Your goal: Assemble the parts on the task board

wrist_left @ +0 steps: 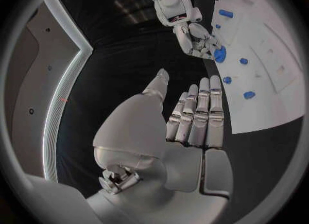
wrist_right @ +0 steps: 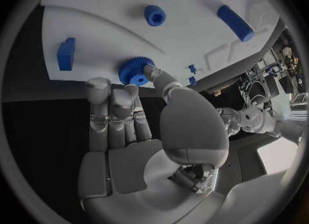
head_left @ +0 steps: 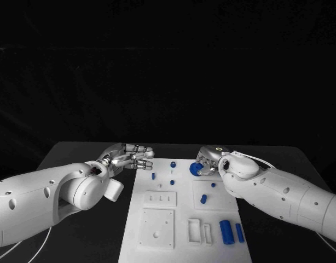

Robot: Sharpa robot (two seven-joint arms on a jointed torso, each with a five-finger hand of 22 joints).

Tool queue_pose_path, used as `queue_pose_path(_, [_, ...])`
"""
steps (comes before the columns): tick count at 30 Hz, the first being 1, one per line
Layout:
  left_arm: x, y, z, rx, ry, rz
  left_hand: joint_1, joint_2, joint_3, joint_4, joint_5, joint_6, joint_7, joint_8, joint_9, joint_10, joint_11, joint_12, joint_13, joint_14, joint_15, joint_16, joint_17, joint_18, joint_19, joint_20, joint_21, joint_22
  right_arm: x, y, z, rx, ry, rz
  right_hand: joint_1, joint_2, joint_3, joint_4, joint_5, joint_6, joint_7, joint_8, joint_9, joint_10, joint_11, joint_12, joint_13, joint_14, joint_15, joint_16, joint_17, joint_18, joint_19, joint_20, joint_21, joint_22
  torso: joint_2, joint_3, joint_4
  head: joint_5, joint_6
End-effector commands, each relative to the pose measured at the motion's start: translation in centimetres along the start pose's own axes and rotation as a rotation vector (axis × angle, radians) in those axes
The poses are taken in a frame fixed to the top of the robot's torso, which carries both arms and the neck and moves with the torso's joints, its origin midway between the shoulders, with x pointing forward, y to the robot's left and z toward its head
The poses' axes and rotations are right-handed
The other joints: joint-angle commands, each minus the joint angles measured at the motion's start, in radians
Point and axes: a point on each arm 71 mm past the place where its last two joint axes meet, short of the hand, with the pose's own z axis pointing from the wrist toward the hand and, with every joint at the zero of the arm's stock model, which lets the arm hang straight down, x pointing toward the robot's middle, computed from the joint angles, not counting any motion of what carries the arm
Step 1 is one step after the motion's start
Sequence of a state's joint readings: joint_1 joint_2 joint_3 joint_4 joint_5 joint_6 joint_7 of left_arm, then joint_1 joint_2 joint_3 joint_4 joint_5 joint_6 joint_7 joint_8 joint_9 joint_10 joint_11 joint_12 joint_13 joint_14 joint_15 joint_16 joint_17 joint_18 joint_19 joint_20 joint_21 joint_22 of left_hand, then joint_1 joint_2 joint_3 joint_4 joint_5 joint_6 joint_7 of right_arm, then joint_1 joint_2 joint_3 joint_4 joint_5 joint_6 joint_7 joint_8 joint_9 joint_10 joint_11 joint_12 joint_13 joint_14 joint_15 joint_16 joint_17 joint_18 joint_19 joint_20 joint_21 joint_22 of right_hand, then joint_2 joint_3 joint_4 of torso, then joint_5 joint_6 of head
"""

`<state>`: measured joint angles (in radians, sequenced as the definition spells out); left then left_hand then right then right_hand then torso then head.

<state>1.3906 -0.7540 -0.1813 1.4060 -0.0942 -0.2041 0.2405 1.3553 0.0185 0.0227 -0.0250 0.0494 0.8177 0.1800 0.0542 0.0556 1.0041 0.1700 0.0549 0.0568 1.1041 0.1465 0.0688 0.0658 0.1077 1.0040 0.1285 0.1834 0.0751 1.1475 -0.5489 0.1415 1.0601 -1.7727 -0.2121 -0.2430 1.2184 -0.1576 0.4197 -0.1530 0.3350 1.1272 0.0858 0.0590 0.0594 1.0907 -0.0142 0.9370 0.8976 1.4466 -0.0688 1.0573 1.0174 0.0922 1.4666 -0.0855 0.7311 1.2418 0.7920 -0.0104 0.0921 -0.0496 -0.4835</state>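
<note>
Right robot hand (wrist_right: pixel 138 126): pinching blue gear (wrist_right: pixel 134 71) at task board (head_left: pixel 185 230) far edge.
Left robot hand (head_left: pixel 128 156): empty, fingers straight, beside board.
Board: blue pegs (head_left: pixel 225 232) lying on it.

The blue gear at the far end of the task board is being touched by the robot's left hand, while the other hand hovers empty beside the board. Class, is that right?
Not quite. It is the right hand whose fingers touch the blue gear at the far end of the task board, as the right wrist view shows. The left hand is the empty one, beside the board.
</note>
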Motion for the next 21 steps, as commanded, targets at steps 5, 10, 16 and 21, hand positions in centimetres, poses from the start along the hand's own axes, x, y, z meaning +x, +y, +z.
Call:
queue_pose_path(5, [0.2,-0.1,0.0,0.006,0.016,-0.001,0.005,0.002,0.004,0.0,0.0,-0.003,-0.003,0.002,0.001,-0.007,-0.003,0.005,0.002,-0.006,-0.001,-0.004,-0.001,-0.013,-0.004,0.004,0.003,0.002,-0.9,1.4,-0.6,-0.022,-0.045,0.03,-0.01,-0.003,-0.018,0.023,-0.005,0.022,-0.004,0.003,0.003,0.013,-0.001,-0.008,0.012,0.002,-0.006,0.006,0.005,-0.006,0.045,-0.011,0.014,0.015,-0.001,-0.0013,-0.0024,0.005,0.0])
queue_pose_path(10, [0.2,-0.1,-0.1,0.006,0.017,-0.001,0.005,0.002,0.004,0.0,0.0,-0.003,-0.003,0.002,0.001,-0.007,-0.003,0.005,0.002,-0.006,-0.001,-0.004,-0.001,-0.013,-0.004,0.004,0.003,0.002,-1.4,2.7,-0.8,-0.047,-0.079,0.034,-0.005,-0.005,-0.03,0.034,-0.036,0.023,-0.005,0.002,0.003,0.017,-0.001,-0.008,0.018,0.003,-0.006,0.007,0.008,-0.006,0.046,-0.011,0.012,0.021,0.0,-0.0005,0.0,0.005,0.001])
queue_pose_path(16, [0.2,-0.1,-0.1,0.006,0.016,-0.001,0.005,0.002,0.004,0.0,0.0,-0.003,-0.003,0.002,0.001,-0.007,-0.003,0.005,0.002,-0.006,-0.001,-0.004,-0.001,-0.013,-0.004,0.004,0.003,0.002,-2.0,4.4,-1.0,-0.073,-0.13,0.034,0.001,-0.008,-0.036,0.044,-0.053,0.023,-0.006,0.003,0.003,0.019,-0.001,-0.012,0.021,0.003,-0.006,0.007,0.008,-0.005,0.048,-0.012,0.009,0.027,0.0,-0.0007,0.0009,0.004,0.003])
queue_pose_path(21, [0.3,-0.1,-0.1,0.007,0.017,-0.001,0.005,0.002,0.005,-0.002,0.0,-0.002,-0.003,0.002,0.001,-0.006,-0.003,0.005,0.002,-0.006,-0.001,-0.004,-0.001,-0.013,-0.005,0.004,0.005,0.002,-2.1,5.5,-0.9,-0.084,-0.146,0.034,0.005,-0.012,-0.032,0.056,-0.071,0.023,-0.006,0.003,0.003,0.021,-0.001,-0.016,0.022,0.003,-0.007,0.005,0.007,-0.006,0.049,-0.012,0.011,0.034,0.001,-0.0012,0.0012,0.005,0.003])
